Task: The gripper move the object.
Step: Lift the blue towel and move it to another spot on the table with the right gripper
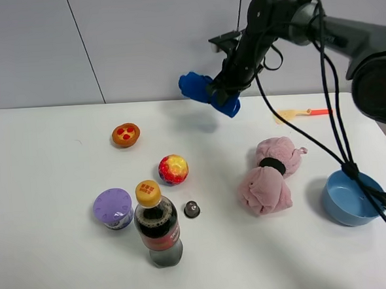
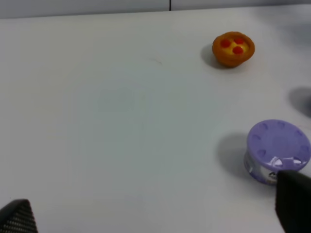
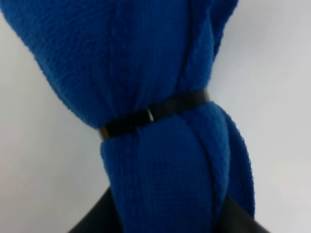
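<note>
The white table point(image 1: 50, 166) carries, on its left half, an orange tart point(image 1: 125, 135), a red-and-yellow ball point(image 1: 173, 169), a purple-lidded tub point(image 1: 113, 209), an upright cola bottle point(image 1: 157, 228) just beside it and a black cap point(image 1: 192, 209). On the right half lie a pink cloth bundle point(image 1: 271, 176) cinched with a black band, a blue bowl point(image 1: 350, 197) and, farther back, a spoon point(image 1: 296, 114) with a red handle.

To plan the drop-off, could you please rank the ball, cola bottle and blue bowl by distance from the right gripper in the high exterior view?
1. Ball, mid-table, nearest the right gripper and its blue cloth.
2. Cola bottle, front left, and blue bowl, front right: too close to call.
</note>
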